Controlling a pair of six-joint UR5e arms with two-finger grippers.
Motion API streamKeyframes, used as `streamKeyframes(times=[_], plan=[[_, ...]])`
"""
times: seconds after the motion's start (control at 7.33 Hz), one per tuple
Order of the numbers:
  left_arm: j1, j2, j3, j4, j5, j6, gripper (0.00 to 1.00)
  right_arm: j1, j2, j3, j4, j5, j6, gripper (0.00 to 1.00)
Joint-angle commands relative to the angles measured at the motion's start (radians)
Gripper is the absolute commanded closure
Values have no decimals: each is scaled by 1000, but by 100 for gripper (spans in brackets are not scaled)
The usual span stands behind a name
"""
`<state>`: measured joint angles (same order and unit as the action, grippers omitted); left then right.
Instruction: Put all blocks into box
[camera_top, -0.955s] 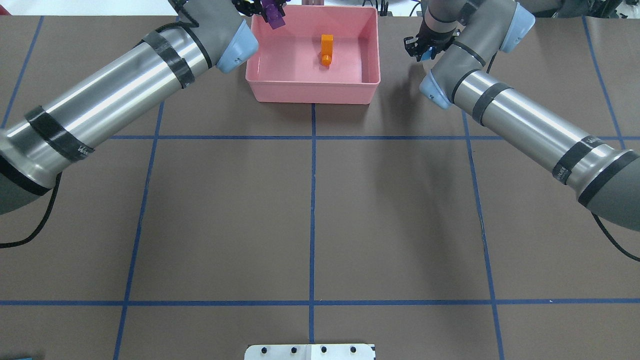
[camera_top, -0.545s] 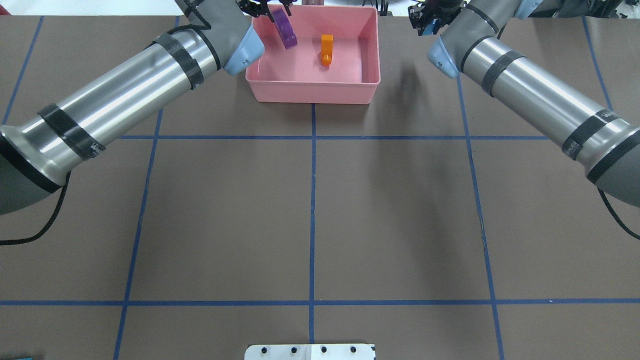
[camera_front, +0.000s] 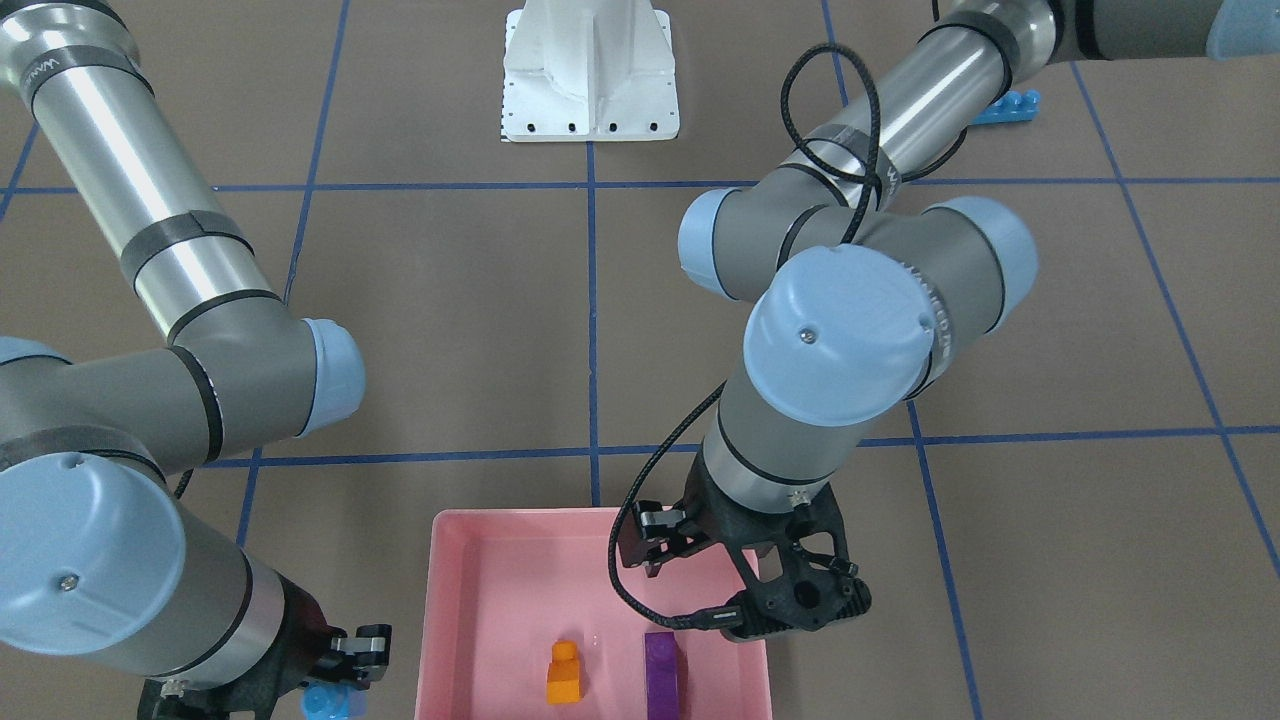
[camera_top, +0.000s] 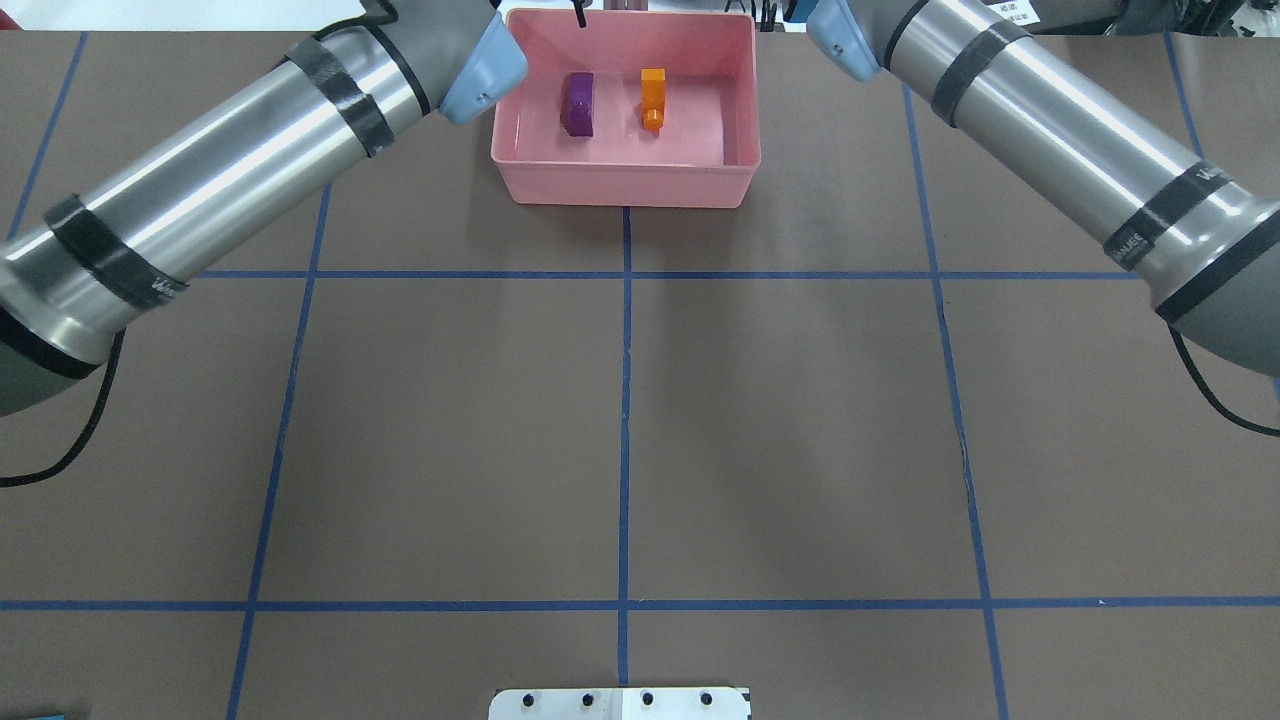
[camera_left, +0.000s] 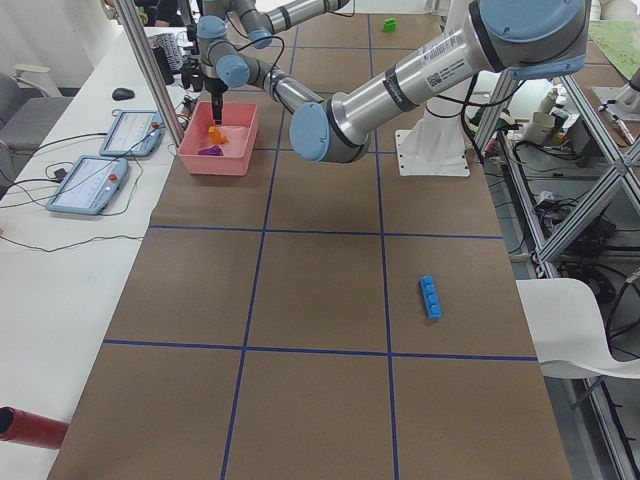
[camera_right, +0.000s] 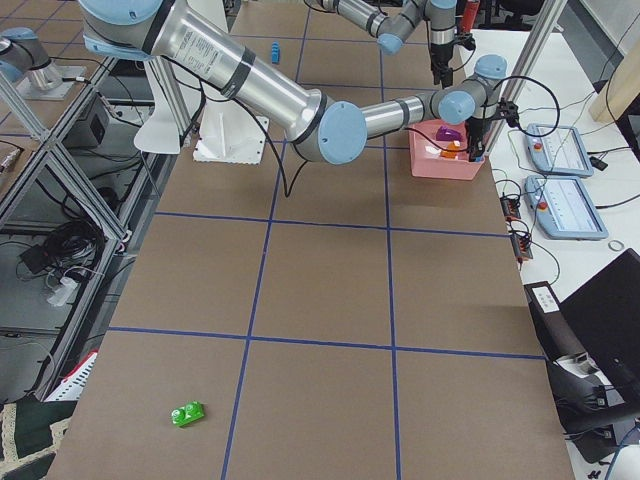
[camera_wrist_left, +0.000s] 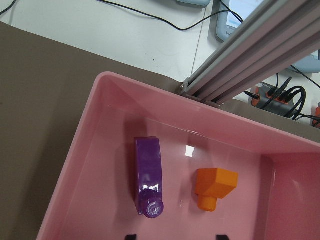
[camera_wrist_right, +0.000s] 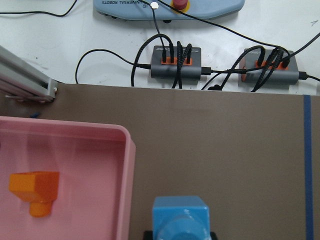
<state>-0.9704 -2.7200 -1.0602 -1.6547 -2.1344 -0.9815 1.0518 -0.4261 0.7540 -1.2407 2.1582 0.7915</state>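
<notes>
The pink box (camera_top: 625, 185) stands at the table's far edge. The purple brick (camera_top: 577, 103) and the orange brick (camera_top: 652, 97) lie side by side in it, also in the left wrist view (camera_wrist_left: 148, 175). My left gripper (camera_front: 720, 590) hovers over the box (camera_front: 440, 620), open and empty. My right gripper (camera_front: 335, 690) is beside the box's outer wall, shut on the small blue brick (camera_wrist_right: 180, 220). The long blue brick (camera_left: 430, 297) lies far off near the robot's left side. The green brick (camera_right: 187, 412) lies far off on the robot's right side.
The white robot base (camera_front: 590, 70) is at the table's near edge. An aluminium frame post (camera_wrist_left: 250, 55) rises just beyond the box. Cables and hubs (camera_wrist_right: 175, 62) and tablets lie on the white bench behind it.
My left gripper opened and the purple brick dropped into the box beside the orange one. My right arm swung toward the far edge, close to the box, carrying the small blue brick.
</notes>
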Motion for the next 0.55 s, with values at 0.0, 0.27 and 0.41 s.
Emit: streamKeyframes(times=[0.0,0.27,0.41], plan=[[-31,236,-445,356,-22,302,0,-42,35,5,-2,0,75,100],[-65,545,-823,461,-22,505,0,-99,46,-2,61,-79,127,100],[-65,674,-933,469,-22,580,0,-145,46,-14,151,-160,215,100]])
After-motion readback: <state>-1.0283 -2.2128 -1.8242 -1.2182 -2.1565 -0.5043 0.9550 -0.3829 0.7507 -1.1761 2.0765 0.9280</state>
